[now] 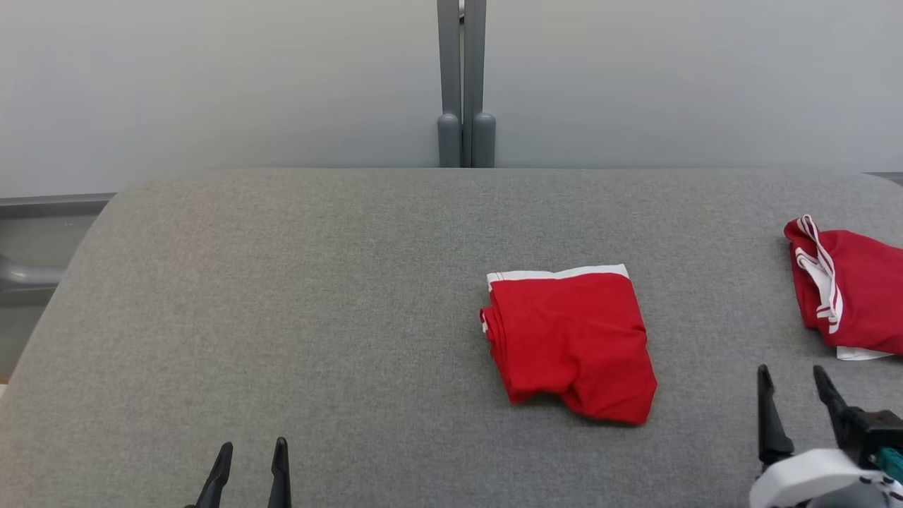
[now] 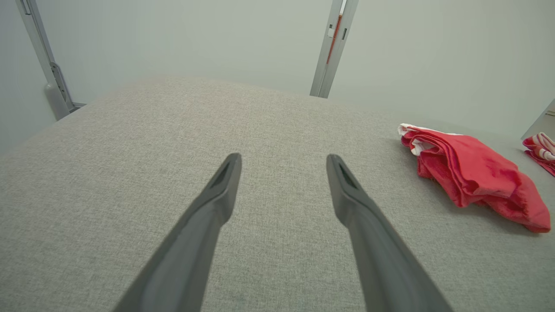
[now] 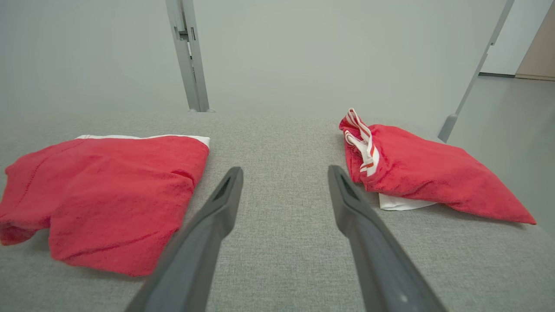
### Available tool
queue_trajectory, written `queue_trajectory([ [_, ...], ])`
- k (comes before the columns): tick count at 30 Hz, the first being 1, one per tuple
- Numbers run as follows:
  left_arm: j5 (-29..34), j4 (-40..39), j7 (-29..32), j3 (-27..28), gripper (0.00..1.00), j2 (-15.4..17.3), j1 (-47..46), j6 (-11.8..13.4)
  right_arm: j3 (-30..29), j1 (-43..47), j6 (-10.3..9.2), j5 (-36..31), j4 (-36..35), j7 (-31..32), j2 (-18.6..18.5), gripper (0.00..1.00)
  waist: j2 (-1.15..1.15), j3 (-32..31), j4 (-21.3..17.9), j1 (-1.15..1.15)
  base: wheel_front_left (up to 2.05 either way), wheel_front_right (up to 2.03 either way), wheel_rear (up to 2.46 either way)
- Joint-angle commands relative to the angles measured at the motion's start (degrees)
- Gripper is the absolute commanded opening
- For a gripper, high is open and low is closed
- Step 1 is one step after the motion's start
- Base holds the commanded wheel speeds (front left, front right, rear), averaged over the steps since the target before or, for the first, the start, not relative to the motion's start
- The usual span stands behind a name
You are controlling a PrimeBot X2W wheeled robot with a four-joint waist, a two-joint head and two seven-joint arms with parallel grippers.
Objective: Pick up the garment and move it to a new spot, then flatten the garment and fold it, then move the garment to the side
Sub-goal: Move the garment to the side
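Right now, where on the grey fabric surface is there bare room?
Bare: left half, from the left gripper to the folded red white-banded garment. Crowded: the right edge, where a red striped garment lies near the right gripper.

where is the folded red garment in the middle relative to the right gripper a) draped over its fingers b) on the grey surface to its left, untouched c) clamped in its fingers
b: the folded red garment lies on the grey surface, left of the open right gripper, which holds nothing.
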Motion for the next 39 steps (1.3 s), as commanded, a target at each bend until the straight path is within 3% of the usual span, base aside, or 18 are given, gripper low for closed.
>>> queue_trajectory([
  [1,-0.09,-0.16,-0.12,-0.11,1.0,0.14,-0.24,-0.18,2.0,-2.6,-0.06,1.79,0.78,-0.13,-0.12,1.0,0.0,0.54,0.07,0.0,0.0,0.0,0.0],
  [3,-0.07,-0.05,-0.12,-0.92,1.0,0.13,-0.61,-0.18,4.26,-6.94,-0.08,8.45,3.04,1.75,0.55,1.0,0.0,1.32,0.14,0.0,0.0,0.0,0.0],
  [6,0.01,0.4,-0.12,-2.54,1.0,0.15,-1.4,-0.19,6.54,-13.88,-0.1,18.36,6.41,12.83,0.8,1.0,0.0,2.78,0.53,0.0,0.0,0.0,0.0],
  [10,-0.01,0.91,-0.13,-5.22,1.0,0.13,-2.99,-0.19,5.8,-21.86,-0.09,23.35,13.97,27.39,0.64,1.0,0.0,5.09,2.46,0.0,0.0,0.0,0.0],
  [12,-0.46,1.27,-0.13,-5.93,1.0,0.17,-3.66,-0.18,4.16,-24.9,-0.06,24.69,18.44,31.67,1.38,1.0,0.0,5.85,3.9,0.0,0.0,0.0,0.0],
  [18,-1.42,1.78,-0.13,-7.38,1.0,0.15,-5.05,-0.19,2.02,-29.61,-0.06,23.27,28.28,34.06,2.36,1.0,0.0,7.19,7.37,0.0,0.0,0.0,0.0],
  [19,-1.57,1.69,-0.13,-7.42,1.0,0.15,-5.04,-0.19,1.9,-30.3,-0.06,22.92,29.0,33.41,2.35,0.96,0.0,7.36,7.52,0.0,0.0,0.0,0.0],
  [20,-1.74,1.58,-0.13,-7.36,1.0,0.16,-5.0,-0.19,1.51,-31.22,-0.06,23.34,29.43,32.36,2.4,0.01,0.0,7.57,7.59,0.0,0.0,0.0,0.0],
  [23,-2.45,0.83,-0.12,-6.54,1.0,0.16,-4.45,0.11,2.59,-32.76,-0.06,23.47,28.36,29.82,1.93,0.0,0.0,8.15,6.17,0.0,0.0,0.0,0.0],
  [27,-2.94,-0.05,-0.13,-5.76,1.0,0.15,-4.76,0.2,4.32,-35.94,-0.08,23.14,24.09,29.71,-2.76,0.0,0.0,9.6,2.21,0.0,0.0,0.0,0.0],
  [33,-3.62,-0.98,-0.06,-5.99,1.0,0.14,-8.83,-0.01,3.45,-41.88,-0.07,22.18,17.86,37.06,-12.07,0.0,0.0,15.31,-3.25,0.0,0.0,0.0,0.0],
  [39,-1.19,-0.09,-0.06,-6.79,1.0,0.16,-11.98,-0.16,-2.38,-45.43,-0.06,18.19,19.36,43.75,-18.22,0.0,0.0,20.45,-5.14,0.0,0.0,0.0,0.0],
])
